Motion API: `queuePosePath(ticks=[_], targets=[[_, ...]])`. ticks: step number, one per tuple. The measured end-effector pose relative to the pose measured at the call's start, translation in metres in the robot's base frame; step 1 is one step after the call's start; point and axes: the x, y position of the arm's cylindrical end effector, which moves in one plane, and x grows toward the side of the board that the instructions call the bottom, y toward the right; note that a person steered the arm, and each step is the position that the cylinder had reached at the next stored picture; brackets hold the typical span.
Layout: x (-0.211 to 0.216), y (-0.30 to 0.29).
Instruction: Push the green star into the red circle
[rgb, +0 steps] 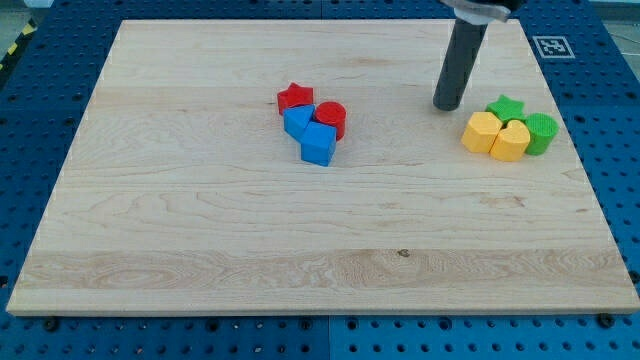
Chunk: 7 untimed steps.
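Observation:
The green star (506, 107) lies at the view's right, at the top of a cluster with a yellow hexagon (481, 132), a yellow heart (511, 141) and a green round block (541, 132). The red circle (331, 119) sits near the board's middle, touching a red star (295, 97) and two blue blocks (298, 122), (319, 145). My tip (447, 105) rests on the board just left of the green star, a small gap apart, above the yellow hexagon.
The wooden board (200, 220) lies on a blue perforated table. A fiducial marker (553, 46) sits off the board's top right corner.

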Motion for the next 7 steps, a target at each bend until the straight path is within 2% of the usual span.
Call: queuePosePath(ticks=[1, 2, 3, 4, 7], targets=[[-0.006, 0.051], [-0.003, 0.131], [0.025, 0.149], [0.042, 0.128], [0.038, 0.024]])
